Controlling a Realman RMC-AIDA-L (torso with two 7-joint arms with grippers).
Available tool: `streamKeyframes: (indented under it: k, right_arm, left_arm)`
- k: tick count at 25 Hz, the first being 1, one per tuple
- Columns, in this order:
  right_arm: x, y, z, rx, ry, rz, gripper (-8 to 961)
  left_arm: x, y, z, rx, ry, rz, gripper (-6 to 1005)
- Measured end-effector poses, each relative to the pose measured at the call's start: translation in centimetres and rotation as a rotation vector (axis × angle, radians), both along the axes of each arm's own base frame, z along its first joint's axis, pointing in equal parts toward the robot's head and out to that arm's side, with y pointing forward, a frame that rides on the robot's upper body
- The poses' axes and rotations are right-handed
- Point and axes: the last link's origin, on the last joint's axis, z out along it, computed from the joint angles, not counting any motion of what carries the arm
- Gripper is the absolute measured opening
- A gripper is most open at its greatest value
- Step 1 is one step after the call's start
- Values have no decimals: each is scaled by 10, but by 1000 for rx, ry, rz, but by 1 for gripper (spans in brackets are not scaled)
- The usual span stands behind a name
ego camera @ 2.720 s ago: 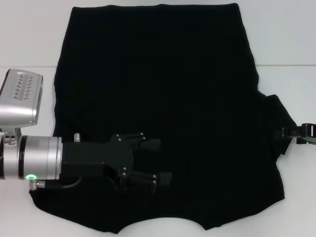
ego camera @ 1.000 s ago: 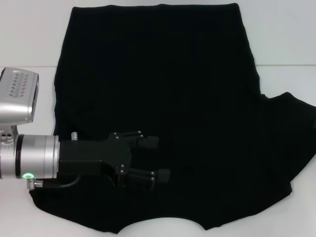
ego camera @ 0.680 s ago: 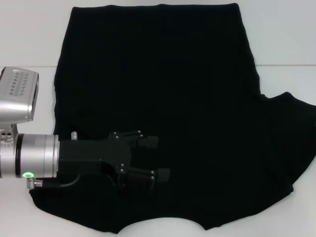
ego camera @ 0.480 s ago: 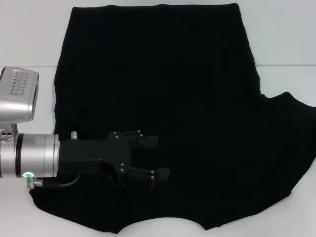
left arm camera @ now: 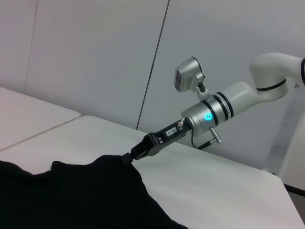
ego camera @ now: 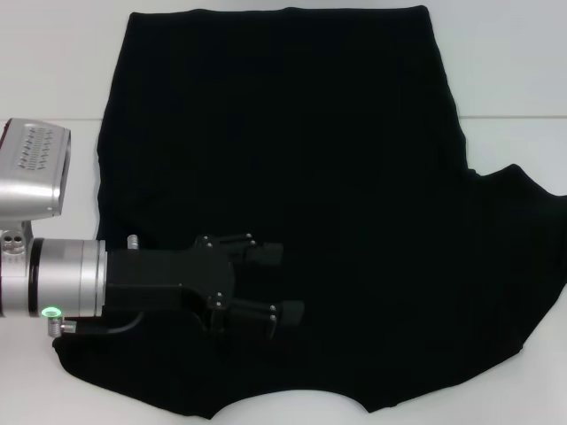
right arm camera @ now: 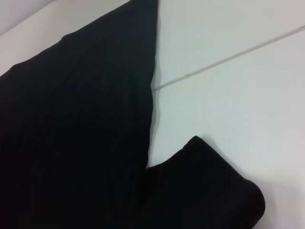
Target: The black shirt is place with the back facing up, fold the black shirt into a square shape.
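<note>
The black shirt (ego camera: 292,159) lies spread flat on the white table (ego camera: 514,71). My left gripper (ego camera: 292,283) is over its near left part, open, with nothing between the fingers. The right sleeve (ego camera: 527,221) is stretched out to the right, reaching the head view's edge. My right gripper is outside the head view. The left wrist view shows the right gripper (left arm camera: 129,157) at the tip of that sleeve (left arm camera: 112,164), closed on the cloth. In the right wrist view the sleeve (right arm camera: 209,186) and the shirt's body (right arm camera: 71,119) lie on the table.
A seam (ego camera: 514,117) runs across the white tabletop, with bare table on both sides of the shirt. The left arm's silver wrist housing (ego camera: 37,275) sits over the table's left edge. A grey wall (left arm camera: 95,57) stands behind the table.
The right gripper has pulled the right sleeve outward to the right and has left the head view. The sleeve now lies spread out. The left gripper has barely moved.
</note>
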Motion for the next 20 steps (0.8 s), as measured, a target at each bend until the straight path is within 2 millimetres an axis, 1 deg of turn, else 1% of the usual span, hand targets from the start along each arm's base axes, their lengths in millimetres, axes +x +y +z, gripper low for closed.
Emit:
streamKeyframes:
  k: [4, 7, 14, 17, 20]
  right_arm:
    - [-3, 5, -1, 9, -5, 5, 37]
    - [-10, 12, -5, 20, -10, 15, 39]
    - [-37, 31, -20, 6, -19, 87, 45]
    - [-49, 36, -27, -17, -20, 137, 47]
    - [-61, 37, -35, -58, -16, 196, 50]
  left_arm:
    - [0, 0, 0, 1, 1, 0, 931]
    - [0, 1, 0, 2, 3, 0, 931]
    - [-1, 1, 2, 5, 5, 1, 932]
    - [-1, 1, 2, 6, 5, 1, 932]
    - [-1, 1, 2, 6, 5, 1, 931]
